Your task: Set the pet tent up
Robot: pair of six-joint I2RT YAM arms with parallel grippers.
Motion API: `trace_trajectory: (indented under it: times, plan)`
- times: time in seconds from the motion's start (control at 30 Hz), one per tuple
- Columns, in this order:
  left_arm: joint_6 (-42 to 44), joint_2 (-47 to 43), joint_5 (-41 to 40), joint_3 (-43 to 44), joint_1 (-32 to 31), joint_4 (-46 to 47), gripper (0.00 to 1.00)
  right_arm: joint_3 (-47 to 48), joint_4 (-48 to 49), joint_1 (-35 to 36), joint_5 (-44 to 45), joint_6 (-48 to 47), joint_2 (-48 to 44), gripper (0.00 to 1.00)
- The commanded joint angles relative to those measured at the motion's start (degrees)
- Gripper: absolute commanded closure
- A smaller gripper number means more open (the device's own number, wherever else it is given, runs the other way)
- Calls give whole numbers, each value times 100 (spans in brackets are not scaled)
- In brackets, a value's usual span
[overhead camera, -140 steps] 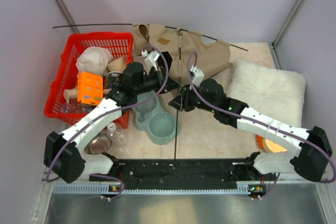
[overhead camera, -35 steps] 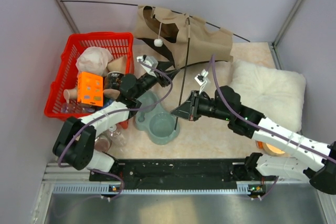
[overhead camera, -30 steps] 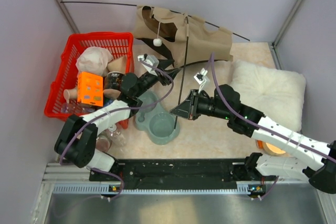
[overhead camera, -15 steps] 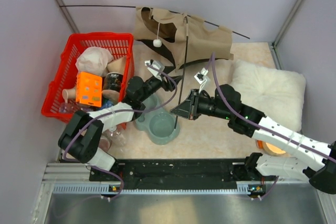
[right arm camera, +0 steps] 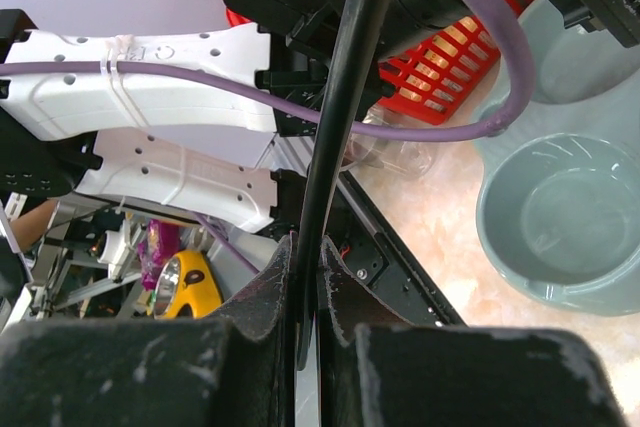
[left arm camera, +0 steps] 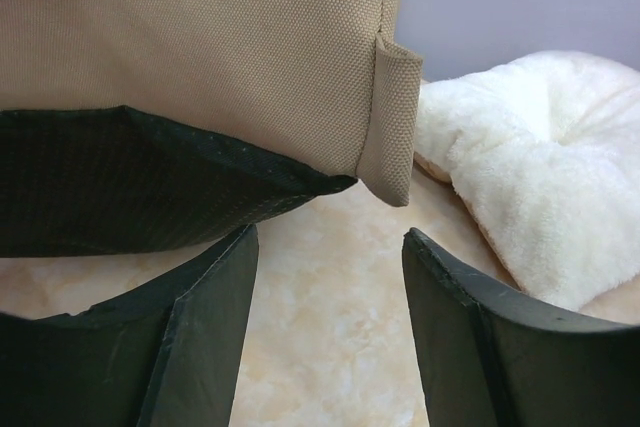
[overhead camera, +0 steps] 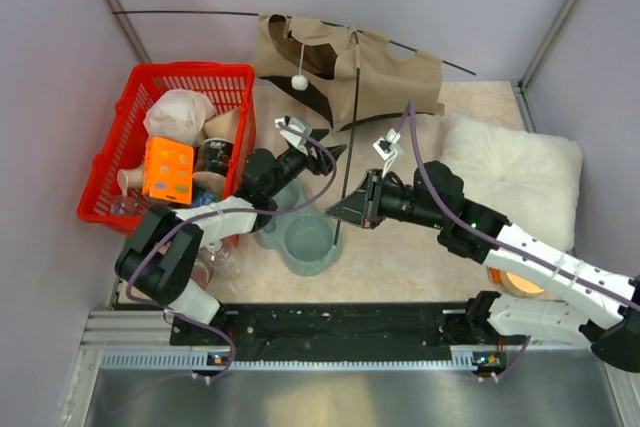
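Note:
The pet tent (overhead camera: 375, 72) is tan fabric with black lining, bunched at the back of the table, and its white pompom (overhead camera: 298, 80) dangles in front. One thin pole (overhead camera: 200, 13) runs across the back. A second pole (overhead camera: 348, 137) rises from the tent toward the near side, and my right gripper (overhead camera: 345, 212) is shut on it; in the right wrist view the pole (right arm camera: 340, 117) sits pinched in the gripper (right arm camera: 305, 247). My left gripper (overhead camera: 320, 142) stands open just below the tent's lower edge. In the left wrist view the gripper (left arm camera: 328, 237) holds nothing, with the tan fabric (left arm camera: 200, 47) and black lining (left arm camera: 130, 177) just ahead.
A red basket (overhead camera: 238, 72) full of several items stands at the left. A green double bowl (overhead camera: 300, 237) lies under the arms. A fluffy white cushion (overhead camera: 510, 172) lies at the right. Clear bottles (overhead camera: 205, 262) sit by the left arm's base.
My left gripper has moved slightly toward the tent and lower, and its jaws have spread wider. The right gripper has shut on the pole and has risen.

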Motion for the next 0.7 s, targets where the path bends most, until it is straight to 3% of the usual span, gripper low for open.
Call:
trace_trajectory:
  times: [0.0,0.27,0.67]
  plan:
    - [63,-77,-73,173,14,478,35,5,372,-6,277,-207,-159,100]
    - [327,-402,-337,384,-101,-23,36,-48,372,-6,277,-190,-212,100]
    - [213,-526,-416,401,-154,-401,48,-101,364,-15,286,-154,-247,100]
